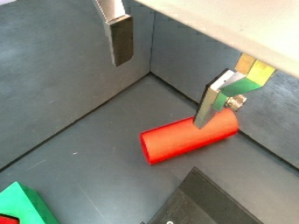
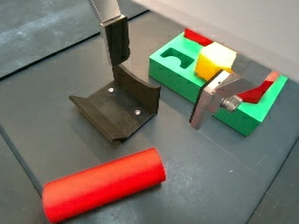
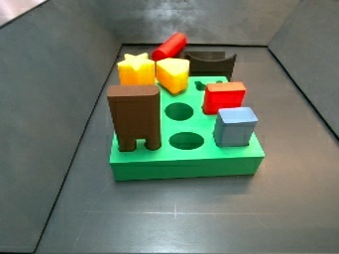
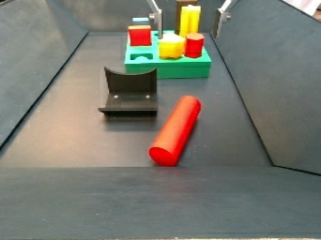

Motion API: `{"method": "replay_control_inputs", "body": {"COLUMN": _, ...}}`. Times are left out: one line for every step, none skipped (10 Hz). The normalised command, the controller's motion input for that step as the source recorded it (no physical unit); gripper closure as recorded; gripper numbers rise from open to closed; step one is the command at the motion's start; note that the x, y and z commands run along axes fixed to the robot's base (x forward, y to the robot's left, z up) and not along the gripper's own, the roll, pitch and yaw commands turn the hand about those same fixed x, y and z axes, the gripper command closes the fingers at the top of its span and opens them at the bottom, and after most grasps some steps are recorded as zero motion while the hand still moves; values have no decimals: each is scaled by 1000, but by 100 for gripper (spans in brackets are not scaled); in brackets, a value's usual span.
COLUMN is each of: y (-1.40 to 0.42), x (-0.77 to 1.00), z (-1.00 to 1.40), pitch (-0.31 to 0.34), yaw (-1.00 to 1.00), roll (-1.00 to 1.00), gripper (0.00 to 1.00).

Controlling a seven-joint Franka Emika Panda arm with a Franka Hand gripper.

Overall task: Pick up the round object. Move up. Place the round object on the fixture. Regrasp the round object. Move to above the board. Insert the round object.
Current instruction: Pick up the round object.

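Plainly, the job has barely begun: the red peg (image 4: 175,128) lies flat on the grey floor, untouched, so picking up, cradling, regrasping and inserting all remain. The gripper (image 2: 163,80) hangs above it with its fingers (image 2: 117,44) spread wide and nothing between them. In one wrist view the peg rests below the gap, near one finger.

The fixture (image 4: 129,92) stands just beside the peg, its curved cradle bare. Beyond it sits the green board (image 3: 183,164), already crowded: a brown block (image 3: 134,118), a red cube (image 3: 225,96), a blue-grey cube (image 3: 236,127), a yellow star (image 3: 134,67) and another yellow piece (image 3: 172,73) stand in its slots. Round holes (image 3: 188,140) near the middle look free, though whether one fits the peg is hard to judge from here.
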Motion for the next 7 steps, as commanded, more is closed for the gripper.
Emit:
{"method": "replay_control_inputs", "body": {"y": 269, "x": -177, "z": -203, "pitch": -97, "yaw": 0, "roll": -89, "gripper": 0}}
{"method": "replay_control_inputs", "body": {"y": 120, "x": 294, "z": -717, "pitch": 187, "yaw": -20, "roll": 86, "gripper": 0}}
{"method": "replay_control_inputs", "body": {"y": 243, "x": 557, "z": -814, "pitch": 174, "yaw": 34, "roll": 56, "gripper": 0}}
{"method": "replay_control_inputs", "body": {"y": 300, "x": 514, "z": -826, "pitch": 169, "yaw": 63, "roll": 33, "gripper": 0}}
{"method": "replay_control_inputs", "body": {"y": 363, "x": 463, "z": -820, "pitch": 176, "yaw": 57, "roll": 10, "gripper": 0}}
{"method": "replay_control_inputs", "body": {"y": 369, "x": 234, "z": -800, "pitch": 121, "yaw": 0, "roll": 0, "gripper": 0}}
{"method": "replay_control_inputs", "body": {"y": 451, "x": 23, "z": -729, "pitch": 107, "yaw": -340, "roll": -151, "gripper": 0}}
